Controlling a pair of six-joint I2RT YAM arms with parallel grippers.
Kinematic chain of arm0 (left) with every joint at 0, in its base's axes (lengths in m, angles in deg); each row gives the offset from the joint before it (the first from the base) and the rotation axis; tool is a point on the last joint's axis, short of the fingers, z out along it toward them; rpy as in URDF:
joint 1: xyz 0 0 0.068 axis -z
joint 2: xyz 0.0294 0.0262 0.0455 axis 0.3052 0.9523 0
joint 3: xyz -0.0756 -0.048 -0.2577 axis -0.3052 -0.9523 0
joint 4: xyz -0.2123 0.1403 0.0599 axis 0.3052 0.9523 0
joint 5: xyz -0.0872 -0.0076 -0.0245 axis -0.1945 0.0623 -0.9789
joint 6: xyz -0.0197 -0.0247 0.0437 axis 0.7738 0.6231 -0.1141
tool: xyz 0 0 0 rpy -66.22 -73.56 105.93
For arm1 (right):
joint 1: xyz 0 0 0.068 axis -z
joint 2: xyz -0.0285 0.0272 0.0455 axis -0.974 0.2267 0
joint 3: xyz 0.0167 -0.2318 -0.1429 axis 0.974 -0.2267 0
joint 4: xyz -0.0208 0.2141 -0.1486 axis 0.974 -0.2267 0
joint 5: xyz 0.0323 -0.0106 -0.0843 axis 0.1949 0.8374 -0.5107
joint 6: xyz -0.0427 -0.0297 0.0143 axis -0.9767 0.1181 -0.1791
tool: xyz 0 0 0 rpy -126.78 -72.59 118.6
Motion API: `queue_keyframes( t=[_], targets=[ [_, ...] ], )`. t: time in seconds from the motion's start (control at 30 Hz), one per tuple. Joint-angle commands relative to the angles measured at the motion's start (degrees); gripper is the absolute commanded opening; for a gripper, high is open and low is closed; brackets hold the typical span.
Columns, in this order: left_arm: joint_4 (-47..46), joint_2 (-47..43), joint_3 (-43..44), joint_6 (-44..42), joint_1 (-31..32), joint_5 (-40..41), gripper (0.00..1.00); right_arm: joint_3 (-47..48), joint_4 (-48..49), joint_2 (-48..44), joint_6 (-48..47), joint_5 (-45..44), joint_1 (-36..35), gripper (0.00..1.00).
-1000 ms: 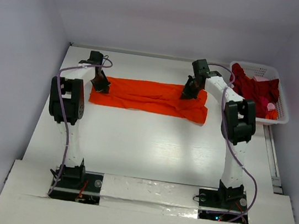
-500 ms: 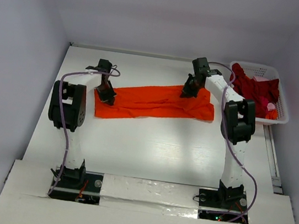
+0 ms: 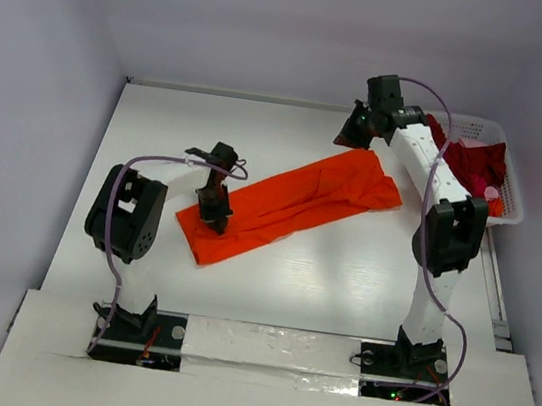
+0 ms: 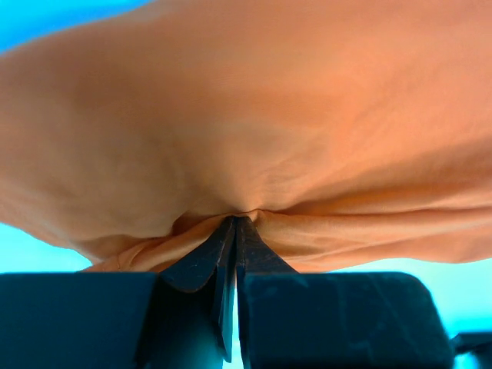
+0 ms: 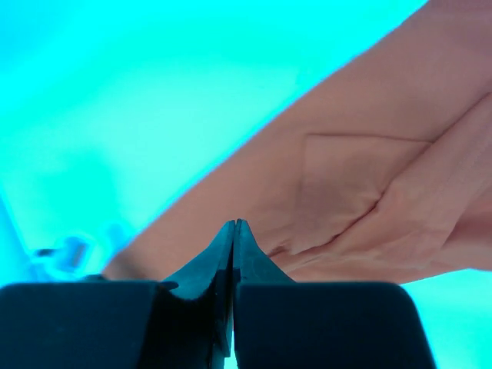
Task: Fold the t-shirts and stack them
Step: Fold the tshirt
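Note:
The bright orange t-shirt [image 3: 291, 201], folded into a long strip, lies diagonally on the white table from near left to far right. My left gripper [image 3: 216, 218] is shut on its near-left end, and the cloth bunches at the closed tips in the left wrist view [image 4: 234, 219]. My right gripper [image 3: 349, 138] is shut and empty, raised above the shirt's far-right end. In the right wrist view [image 5: 233, 223] its closed tips appear over the orange cloth [image 5: 369, 154] near its edge, not touching it. Dark crimson t-shirts [image 3: 469, 160] lie heaped in the basket.
The white lattice basket [image 3: 513, 202] stands at the back right edge of the table, right of my right arm. A grey wall runs along the back of the table. A taped strip crosses the front between the arm bases.
My left gripper moved nearer and to the right, dragging the shirt's left end. My right gripper moved farther back. The shirt swung from level to diagonal.

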Motion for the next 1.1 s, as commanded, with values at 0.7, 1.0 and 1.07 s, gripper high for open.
queue_keyframes(
  t=[0.7, 1.0, 1.07],
  targets=[
    [-1.7, -0.9, -11.8, 18.2, 40.8, -6.7, 0.0, -22.6, 5.3, -31.6, -2.1, 0.1, 0.3, 0.0],
    [4.8, 9.1, 3.0, 12.8, 52.6, -6.3, 0.0, -28.1, 7.2, -35.0, -1.6, 0.4, 0.3, 0.0],
    [5.8, 9.1, 6.5, 11.7, 53.2, -4.6, 0.0, -28.4, 7.1, -35.4, -1.8, 0.0, 0.3, 0.0]
  ],
)
